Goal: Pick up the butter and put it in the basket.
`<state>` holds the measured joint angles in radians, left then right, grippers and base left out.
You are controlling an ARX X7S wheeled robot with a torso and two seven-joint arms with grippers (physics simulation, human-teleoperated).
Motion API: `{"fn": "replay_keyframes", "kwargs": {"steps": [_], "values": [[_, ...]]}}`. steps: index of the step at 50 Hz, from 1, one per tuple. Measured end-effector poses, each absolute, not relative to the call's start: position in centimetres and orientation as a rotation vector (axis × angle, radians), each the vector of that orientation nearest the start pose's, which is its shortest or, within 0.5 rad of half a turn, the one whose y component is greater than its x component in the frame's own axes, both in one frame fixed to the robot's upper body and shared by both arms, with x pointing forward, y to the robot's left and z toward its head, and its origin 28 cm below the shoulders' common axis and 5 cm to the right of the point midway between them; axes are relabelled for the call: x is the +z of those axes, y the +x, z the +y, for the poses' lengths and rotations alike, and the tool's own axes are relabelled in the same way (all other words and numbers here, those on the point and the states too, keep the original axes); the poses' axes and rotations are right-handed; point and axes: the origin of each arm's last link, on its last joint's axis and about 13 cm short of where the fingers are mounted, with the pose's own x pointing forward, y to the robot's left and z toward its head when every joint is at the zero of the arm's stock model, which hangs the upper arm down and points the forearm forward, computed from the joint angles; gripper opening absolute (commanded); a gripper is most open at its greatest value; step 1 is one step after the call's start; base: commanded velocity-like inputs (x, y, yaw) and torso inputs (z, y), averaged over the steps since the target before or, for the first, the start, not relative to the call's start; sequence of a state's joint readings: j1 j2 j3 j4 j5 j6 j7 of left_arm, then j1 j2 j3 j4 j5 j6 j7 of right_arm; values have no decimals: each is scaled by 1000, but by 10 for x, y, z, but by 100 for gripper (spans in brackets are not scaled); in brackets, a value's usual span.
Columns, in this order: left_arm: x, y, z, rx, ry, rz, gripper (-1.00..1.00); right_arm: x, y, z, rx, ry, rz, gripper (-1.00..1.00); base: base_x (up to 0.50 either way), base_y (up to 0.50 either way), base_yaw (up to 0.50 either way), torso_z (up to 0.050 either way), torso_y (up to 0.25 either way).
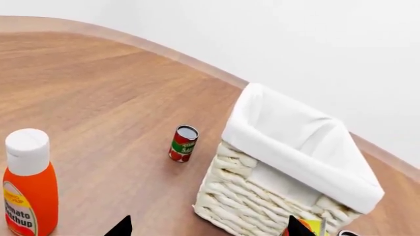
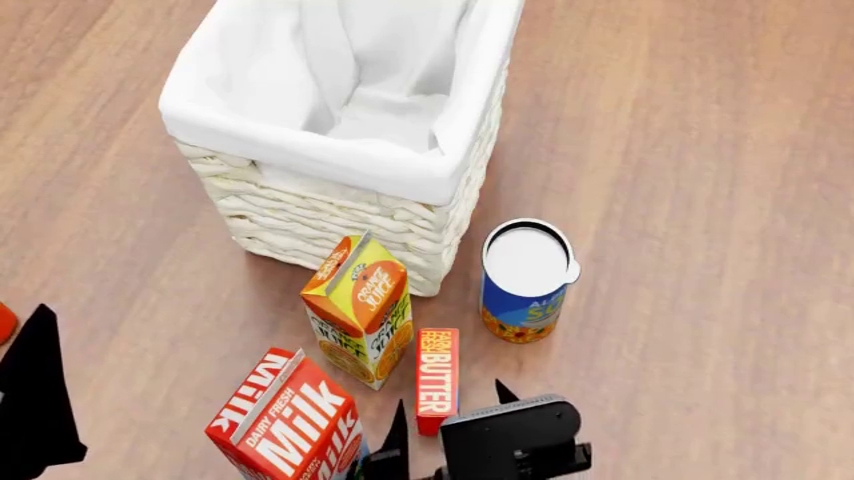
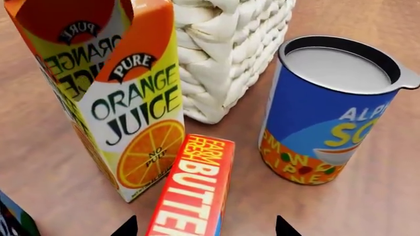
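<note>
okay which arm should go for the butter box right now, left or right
Right. The right gripper hangs directly over the butter, open fingertips straddling the box in the right wrist view. The left gripper faces the near side of the basket, near a ketchup bottle.

You see a table (image 2: pixel 694 120) of wood-grain boards with a smooth, faintly satin finish. At the upper left of the head view, the basket (image 2: pixel 400 225) has rough, matt woven wicker walls, and its liner (image 2: pixel 360 150) looks like soft matt white cloth. The butter (image 3: pixel 194 191) and the juice carton (image 3: pixel 125 103) look like smooth printed cardboard with a slight sheen, as does the milk carton (image 2: pixel 287 425). The soup can (image 3: pixel 331 118) carries a glossy label under a dull grey metal lid. The ketchup bottle (image 1: pixel 27 189) looks like glossy plastic.
</note>
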<state>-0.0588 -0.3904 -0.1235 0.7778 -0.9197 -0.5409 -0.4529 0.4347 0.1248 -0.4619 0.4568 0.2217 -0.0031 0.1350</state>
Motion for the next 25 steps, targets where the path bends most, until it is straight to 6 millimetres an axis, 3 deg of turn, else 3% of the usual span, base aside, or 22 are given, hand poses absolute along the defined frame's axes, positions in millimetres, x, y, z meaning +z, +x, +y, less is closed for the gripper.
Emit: {"fn": "replay_keyframes", "kwargs": {"steps": [25], "values": [[165, 176, 236, -50, -366, -153, 100, 16, 296, -62, 203, -93, 105, 100, 0, 0, 0, 0, 0]]}}
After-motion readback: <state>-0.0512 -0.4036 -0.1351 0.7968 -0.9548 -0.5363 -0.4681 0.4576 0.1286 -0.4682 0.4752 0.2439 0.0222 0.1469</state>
